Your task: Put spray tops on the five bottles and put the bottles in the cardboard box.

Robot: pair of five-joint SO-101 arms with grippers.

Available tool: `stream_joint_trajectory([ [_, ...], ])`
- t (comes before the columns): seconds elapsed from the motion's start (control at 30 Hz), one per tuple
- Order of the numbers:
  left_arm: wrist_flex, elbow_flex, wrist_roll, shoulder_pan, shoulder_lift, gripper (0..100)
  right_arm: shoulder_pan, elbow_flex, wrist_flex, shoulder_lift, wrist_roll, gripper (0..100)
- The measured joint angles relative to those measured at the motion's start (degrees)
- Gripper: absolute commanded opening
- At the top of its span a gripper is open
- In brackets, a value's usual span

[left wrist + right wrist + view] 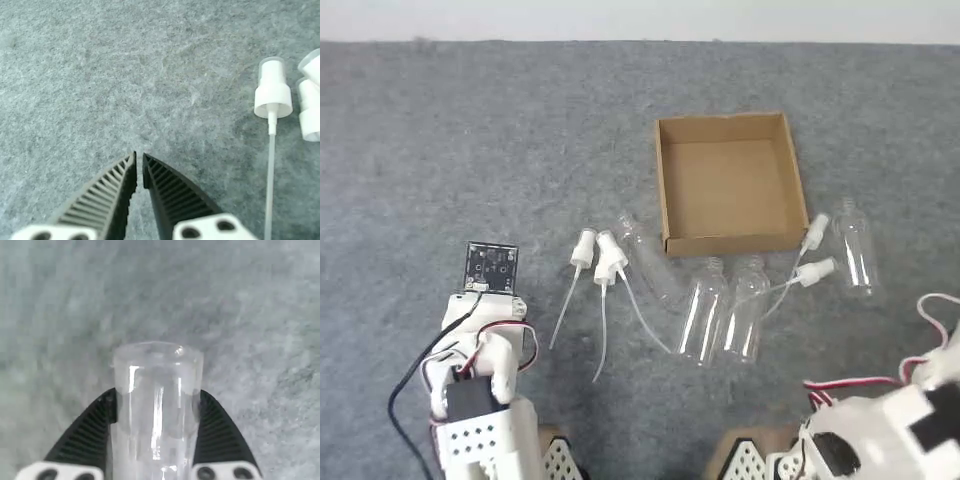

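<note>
A clear plastic bottle (pixel 156 410) sits clamped between the 2 black ribbed fingers of the right gripper (pixel 157 396), its flat end pointing away from the wrist over the grey felt table cover (pixel 250 315). In the high view the right arm (pixel 895 430) stands at the near right corner.

4 more clear bottles lie on their sides on the felt. 2 of them (pixel 705 310) (pixel 745 308) lie side by side just in front of the cardboard box (pixel 790 170), necks toward it. A third bottle (pixel 645 258) lies slanted off the box's near left corner, and a fourth bottle (pixel 855 245) lies just off its near right corner. The box is open at the top.

2 white spray tops (pixel 816 231) (pixel 817 270) lie between the box's right corner and the fourth bottle, their thin dip tubes trailing toward the paired bottles. Left of the slanted bottle lie 3 more spray tops, tubes pointing toward the near edge.

The left gripper (pixel 139 158) hovers over bare felt with its fingertips drawn almost together, holding nothing; those left-hand spray tops lie off to one side of it. The left arm (pixel 480 390) stands at the near left.
</note>
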Motion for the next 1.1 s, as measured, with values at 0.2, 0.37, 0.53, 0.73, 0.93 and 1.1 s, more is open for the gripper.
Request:
stream_joint_trajectory([
  [0.2,0.00,0.00,0.00,0.00,0.00,1,-4.22,-14.07,3.78,5.98,-15.56,3.3],
  [0.37,0.00,0.00,0.00,0.00,0.00,1,-9.05,-22.42,3.78,9.41,-25.32,11.0],
  [0.53,0.00,0.00,0.00,0.00,0.00,1,-11.52,-27.34,3.78,13.80,-32.09,15.3],
  [0.73,0.00,0.00,0.00,0.00,0.00,1,-14.07,-29.01,3.78,19.52,-34.20,16.4],
  [0.93,0.00,0.00,0.00,0.00,0.00,1,-15.65,-29.01,4.22,20.57,-34.20,32.5],
  [1.1,0.00,0.00,0.00,0.00,0.00,1,-16.62,-29.10,4.48,20.57,-34.20,32.8],
])
